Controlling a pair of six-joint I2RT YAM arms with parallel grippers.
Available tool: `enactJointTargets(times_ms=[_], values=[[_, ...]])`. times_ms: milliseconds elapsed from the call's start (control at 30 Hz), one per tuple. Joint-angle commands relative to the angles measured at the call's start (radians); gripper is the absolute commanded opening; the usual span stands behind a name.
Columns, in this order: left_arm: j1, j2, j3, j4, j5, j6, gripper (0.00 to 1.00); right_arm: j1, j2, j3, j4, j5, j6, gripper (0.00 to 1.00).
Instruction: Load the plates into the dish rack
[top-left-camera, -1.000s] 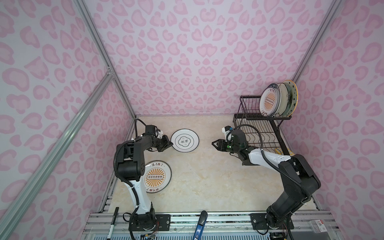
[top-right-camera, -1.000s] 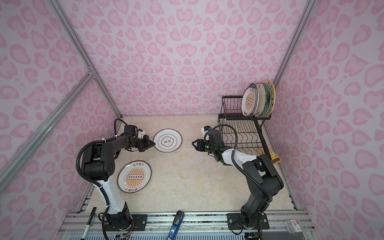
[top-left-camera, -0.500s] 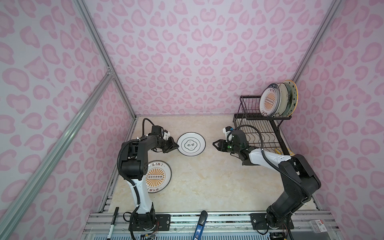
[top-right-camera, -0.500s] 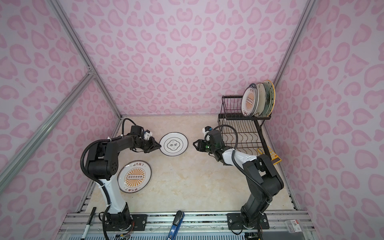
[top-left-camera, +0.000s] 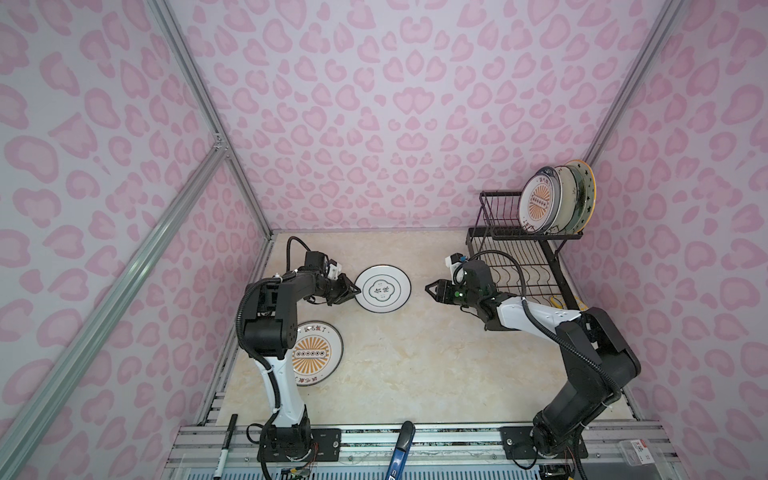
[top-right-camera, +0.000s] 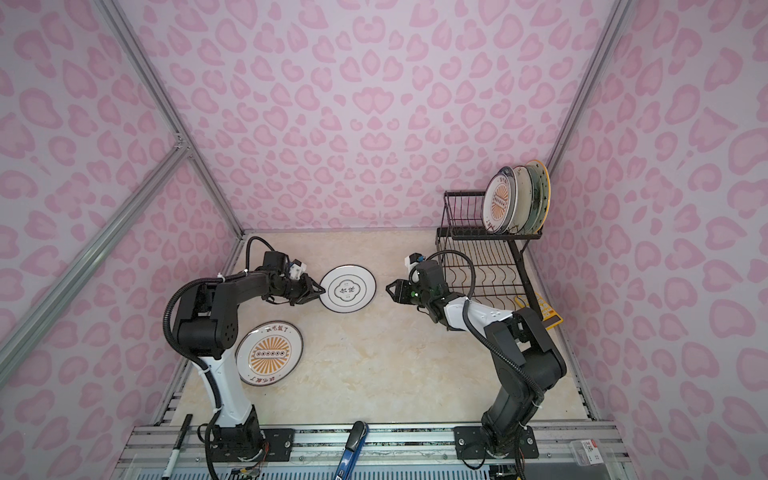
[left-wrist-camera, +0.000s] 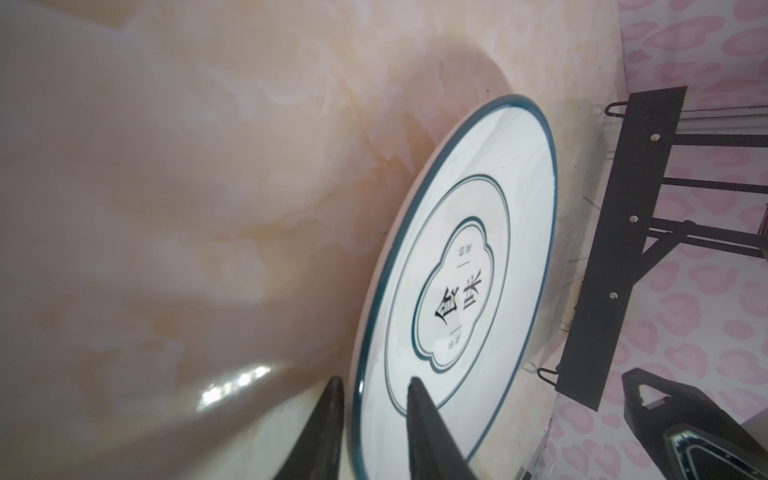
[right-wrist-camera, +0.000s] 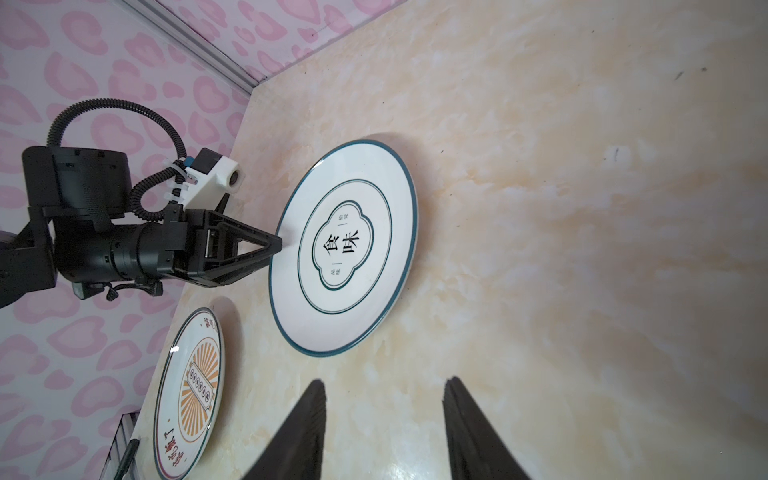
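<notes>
The white plate (top-left-camera: 384, 288) has a teal rim and black emblem; the sunburst plate (top-left-camera: 318, 353) is orange on white.

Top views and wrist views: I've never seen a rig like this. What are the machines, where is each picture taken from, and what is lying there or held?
Two robot arms stand at the near edge of a marble-look table, each ending in a two-fingered gripper. Both top views look down on the whole scene, almost identically. The other two pictures come from cameras on the arms' wrists. Two plates lie flat: a white emblem plate and a sunburst plate. More plates stand upright in the upper tier of the black dish rack. The left gripper has its fingers slightly apart either side of the emblem plate's rim, not clamping it. The right gripper is open and empty.
</notes>
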Motion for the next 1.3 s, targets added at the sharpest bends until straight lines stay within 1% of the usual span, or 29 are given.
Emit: enactJointTargets(times_ms=[0,233,333,400,700,867,933,1067,1267], values=[[-0.007,0.016,0.003,0.026,0.013,-0.006,0.30,0.001,0.008,-0.001,0.003,-0.004,-0.009,0.46],[-0.029,0.035,0.014,0.025,-0.004,-0.017,0.30,0.003,0.011,-0.005,0.005,-0.005,-0.006,0.46],[-0.031,0.035,0.016,0.026,-0.009,-0.018,0.19,0.006,0.011,-0.006,0.004,-0.004,-0.004,0.46],[-0.032,0.036,0.019,0.023,-0.012,-0.018,0.15,0.006,0.011,-0.006,0.005,-0.006,-0.005,0.46],[-0.031,0.034,0.028,0.001,-0.012,-0.003,0.03,0.005,0.016,-0.002,-0.001,-0.006,-0.005,0.46],[-0.032,0.026,0.034,0.001,0.015,-0.001,0.03,0.006,0.022,0.002,-0.003,-0.009,-0.003,0.47],[-0.032,0.014,0.027,0.029,0.038,-0.017,0.03,0.006,0.021,0.004,-0.007,-0.007,-0.003,0.47],[-0.032,-0.007,0.028,0.092,0.116,-0.057,0.03,0.006,0.020,0.009,-0.019,-0.005,-0.009,0.51],[-0.032,-0.057,0.045,0.103,0.154,-0.066,0.03,0.006,0.029,0.019,-0.022,-0.014,-0.011,0.53]])
